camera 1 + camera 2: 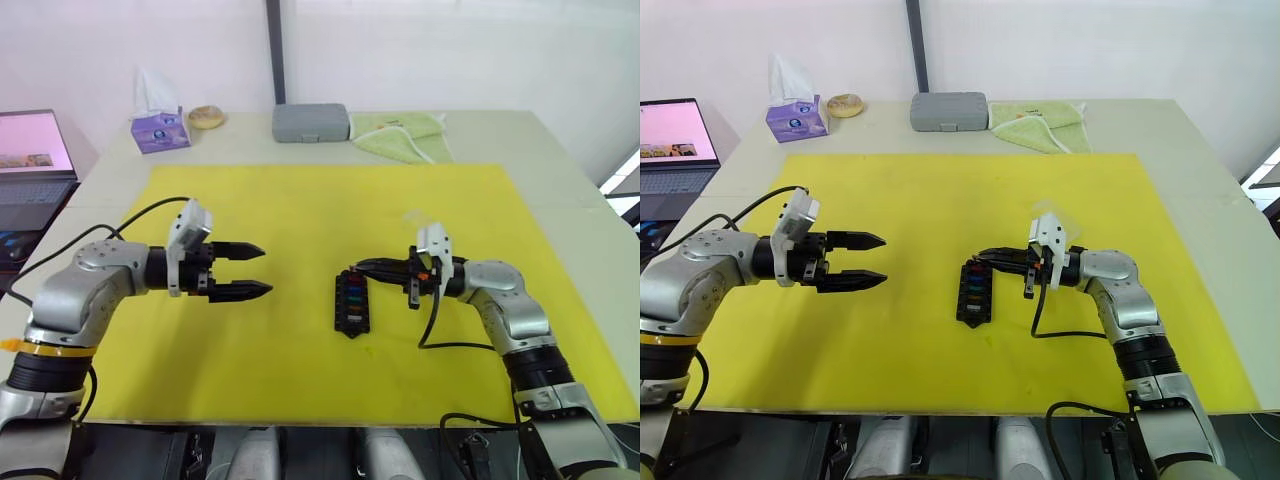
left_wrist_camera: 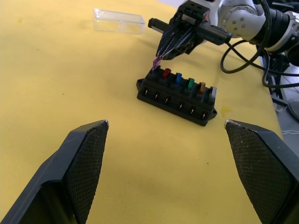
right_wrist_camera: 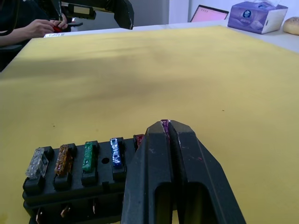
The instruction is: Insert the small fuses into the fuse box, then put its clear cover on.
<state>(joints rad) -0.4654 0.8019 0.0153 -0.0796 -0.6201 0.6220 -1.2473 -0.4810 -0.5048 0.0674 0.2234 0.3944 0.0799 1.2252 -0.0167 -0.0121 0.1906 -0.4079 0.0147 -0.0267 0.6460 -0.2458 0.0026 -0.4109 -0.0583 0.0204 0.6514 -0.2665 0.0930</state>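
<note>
- Fuse, purple [image 2: 155, 62], was pinched between the closed fingers of the right gripper [image 2: 161, 55], at the far end slot of the fuse box [image 2: 177, 94].
- Five fuses were seated in the box.
- Left gripper [image 1: 252, 270] was held wide apart, well left of the box.
- Clear cover [image 2: 118, 20] was seen lying on the yellow mat [image 1: 300, 210] beyond the right gripper.

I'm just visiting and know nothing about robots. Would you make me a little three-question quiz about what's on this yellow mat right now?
1. True or false: the clear cover already sits on the fuse box.
2. How many fuses stand seated in the box's slots? A) two B) five C) eight
3. Fill in: the right gripper pinches a ______ fuse at the box's end slot, while the left gripper hangs open and empty.

Key:
1. False; it lies on the yellow mat, apart from the box.
2. B
3. purple
</note>
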